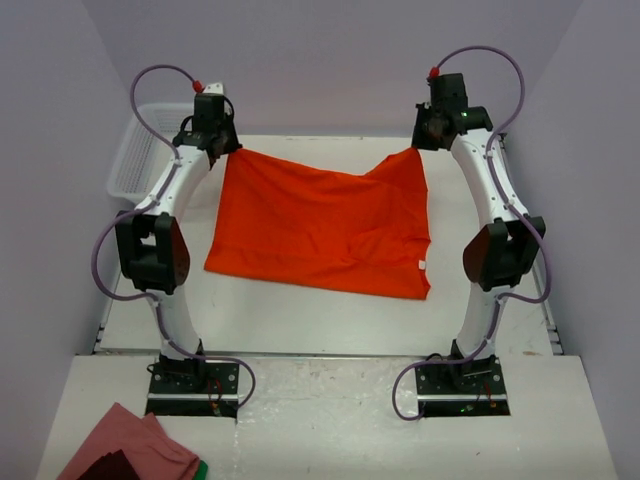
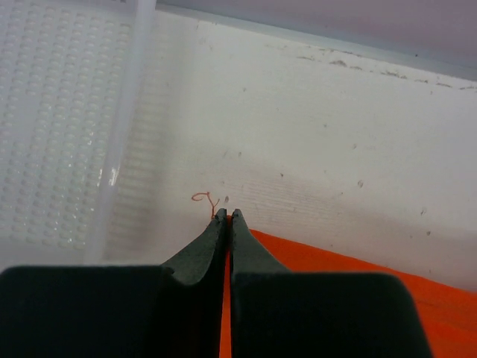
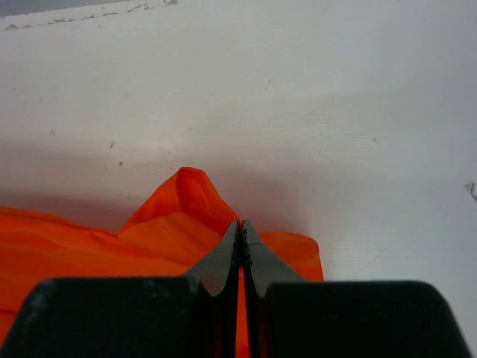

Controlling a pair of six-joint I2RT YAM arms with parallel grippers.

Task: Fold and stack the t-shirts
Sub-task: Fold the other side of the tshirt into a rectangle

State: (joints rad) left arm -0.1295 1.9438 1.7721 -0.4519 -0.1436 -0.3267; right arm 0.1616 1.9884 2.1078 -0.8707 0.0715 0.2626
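One bright orange-red t-shirt (image 1: 320, 225) lies spread on the white table between the two arms, its far edge lifted at both corners. My left gripper (image 1: 232, 148) is shut on the shirt's far left corner. In the left wrist view orange cloth (image 2: 358, 277) shows in the slit behind the gripper's (image 2: 227, 215) closed tips. My right gripper (image 1: 420, 147) is shut on the far right corner. There the fabric (image 3: 112, 242) bunches into a raised fold just ahead of the gripper's (image 3: 241, 225) pressed-together tips.
A white perforated basket (image 1: 135, 150) stands at the table's far left, close beside my left gripper (image 2: 59, 127). A loose orange thread (image 2: 201, 198) sticks out from the shirt's corner at my left gripper's tips. A pinkish-red cloth (image 1: 130, 448) sits on the near ledge at bottom left. Walls enclose the table.
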